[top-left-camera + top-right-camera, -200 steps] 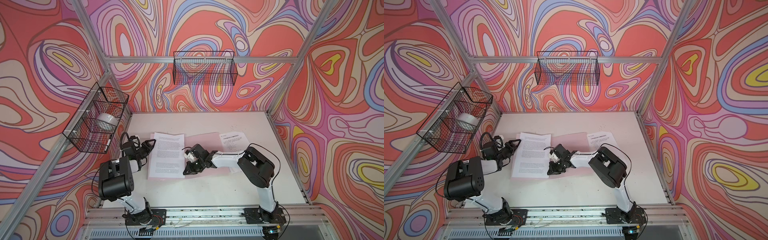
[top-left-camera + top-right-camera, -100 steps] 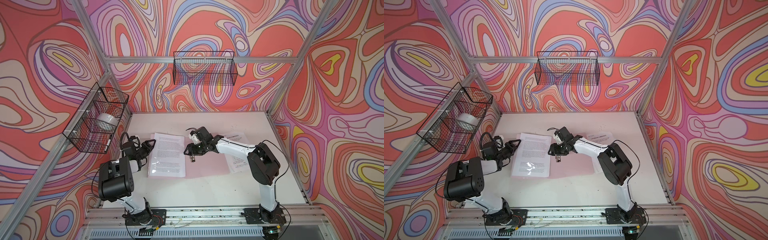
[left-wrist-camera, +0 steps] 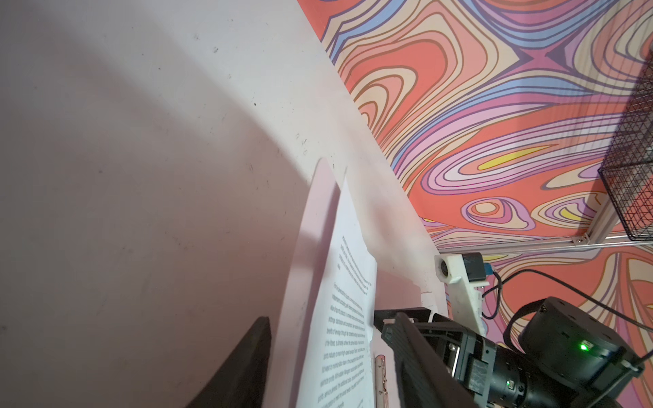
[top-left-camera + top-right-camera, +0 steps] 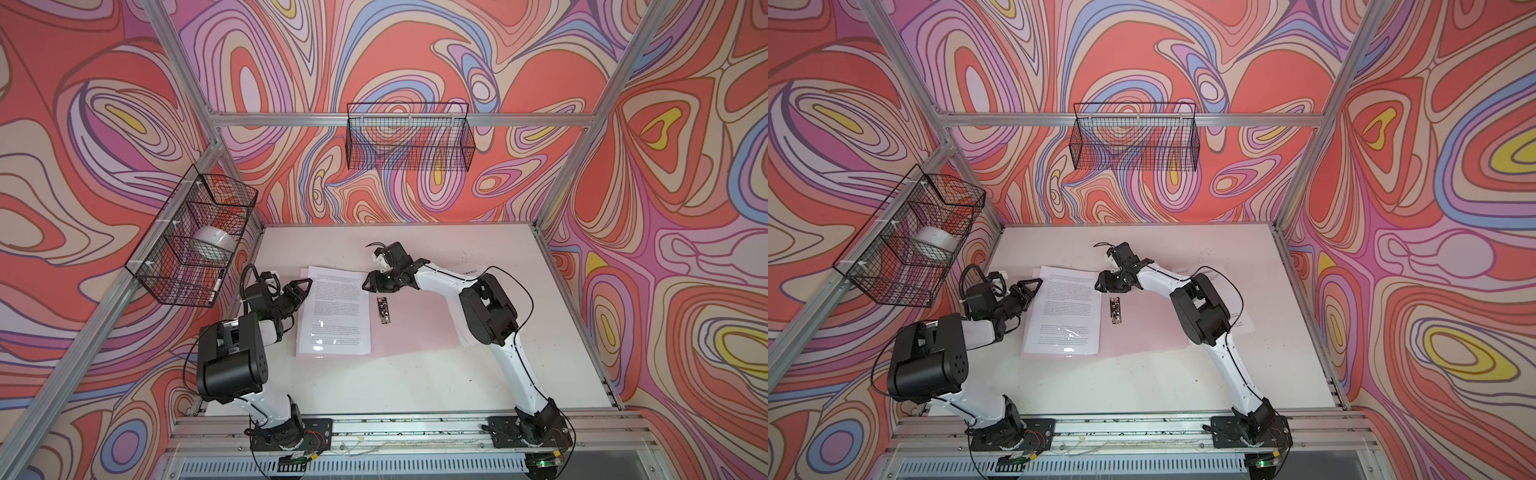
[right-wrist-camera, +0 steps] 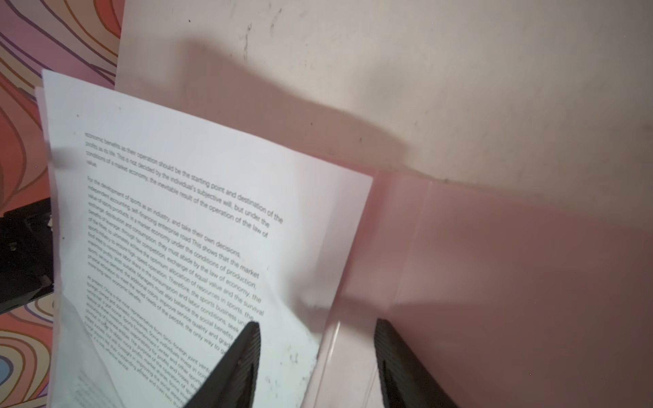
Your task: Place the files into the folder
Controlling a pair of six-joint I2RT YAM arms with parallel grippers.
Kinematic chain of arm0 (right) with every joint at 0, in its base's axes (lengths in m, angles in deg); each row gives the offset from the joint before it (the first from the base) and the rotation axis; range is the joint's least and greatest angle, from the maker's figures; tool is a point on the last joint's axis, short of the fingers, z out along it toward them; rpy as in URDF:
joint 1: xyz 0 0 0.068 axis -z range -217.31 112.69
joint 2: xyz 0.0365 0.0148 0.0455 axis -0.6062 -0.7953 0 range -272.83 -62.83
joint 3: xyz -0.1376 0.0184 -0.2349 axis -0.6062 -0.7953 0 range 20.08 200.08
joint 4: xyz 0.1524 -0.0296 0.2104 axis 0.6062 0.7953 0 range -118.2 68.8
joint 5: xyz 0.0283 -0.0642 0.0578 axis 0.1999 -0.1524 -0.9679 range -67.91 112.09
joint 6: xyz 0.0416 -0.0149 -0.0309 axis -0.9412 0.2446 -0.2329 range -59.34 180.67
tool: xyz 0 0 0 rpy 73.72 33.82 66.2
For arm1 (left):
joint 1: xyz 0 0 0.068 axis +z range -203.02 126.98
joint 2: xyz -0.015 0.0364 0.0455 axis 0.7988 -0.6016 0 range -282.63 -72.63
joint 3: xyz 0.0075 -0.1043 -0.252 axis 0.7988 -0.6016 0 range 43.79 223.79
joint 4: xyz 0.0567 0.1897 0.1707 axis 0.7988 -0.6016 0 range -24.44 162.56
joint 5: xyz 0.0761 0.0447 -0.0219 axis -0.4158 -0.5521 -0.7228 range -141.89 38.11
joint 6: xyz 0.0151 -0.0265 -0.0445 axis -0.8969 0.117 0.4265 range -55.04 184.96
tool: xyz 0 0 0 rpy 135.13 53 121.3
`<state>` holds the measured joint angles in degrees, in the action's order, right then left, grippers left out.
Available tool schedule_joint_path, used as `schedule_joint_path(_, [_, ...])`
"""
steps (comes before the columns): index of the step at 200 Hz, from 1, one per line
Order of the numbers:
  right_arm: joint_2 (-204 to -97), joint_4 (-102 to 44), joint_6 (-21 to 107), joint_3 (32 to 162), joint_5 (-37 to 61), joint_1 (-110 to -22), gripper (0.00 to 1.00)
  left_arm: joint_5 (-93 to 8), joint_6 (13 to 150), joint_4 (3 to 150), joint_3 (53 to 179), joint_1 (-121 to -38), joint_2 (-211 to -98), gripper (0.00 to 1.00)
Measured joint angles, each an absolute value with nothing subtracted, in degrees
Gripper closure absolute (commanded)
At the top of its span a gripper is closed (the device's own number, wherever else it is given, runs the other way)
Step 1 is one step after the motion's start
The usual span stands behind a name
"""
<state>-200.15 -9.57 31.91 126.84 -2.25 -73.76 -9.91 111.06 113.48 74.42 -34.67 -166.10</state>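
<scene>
The pale-pink folder (image 4: pixel 411 328) (image 4: pixel 1142 332) lies open and flat on the white table. Its metal clip (image 4: pixel 382 309) (image 4: pixel 1115 309) runs along the spine. One of the files, a text sheet (image 4: pixel 332 311) (image 4: pixel 1065 311), rests on the folder's left half. Another sheet (image 4: pixel 467 270) (image 4: pixel 1241 326) lies to the right, partly under the right arm. My left gripper (image 4: pixel 301 286) (image 3: pixel 332 364) is open at the folder's left edge. My right gripper (image 4: pixel 376 286) (image 5: pixel 318 367) hovers open above the spine's far end, straddling the sheet's (image 5: pixel 176 212) right edge and the pink folder (image 5: pixel 494 282).
A wire basket (image 4: pixel 195 245) holding a white roll (image 4: pixel 214 241) hangs on the left wall, close to the left arm. A second wire basket (image 4: pixel 409 137) hangs on the back wall. The table (image 4: pixel 415 382) is bare in front of the folder.
My right gripper has opened and moved from near the front end of the spine toward the folder's far end, uncovering the clip. The left arm has barely moved.
</scene>
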Motion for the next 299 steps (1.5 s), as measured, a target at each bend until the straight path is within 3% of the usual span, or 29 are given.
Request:
schedule_joint_path(210, [-205.15, -29.83, 18.89, 124.65, -18.97, -70.48, 0.52, -9.50, 111.06, 113.48, 74.45, -34.67, -166.91, 0.45])
schedule_joint_path(241, [-205.48, -33.28, 16.26, 124.56, -20.98, -70.48, 0.59, -9.50, 111.06, 113.48, 74.45, -34.67, -166.91, 0.45])
schedule_joint_path(252, [-205.48, -34.57, 15.56, 124.30, -21.57, -70.48, 0.67, -9.50, 111.06, 113.48, 74.45, -34.67, -166.91, 0.46])
schedule_joint_path(299, [-205.48, -37.10, 14.30, 121.99, -22.78, -70.31, 0.67, -9.50, 111.06, 113.48, 74.45, -34.67, -166.91, 0.46])
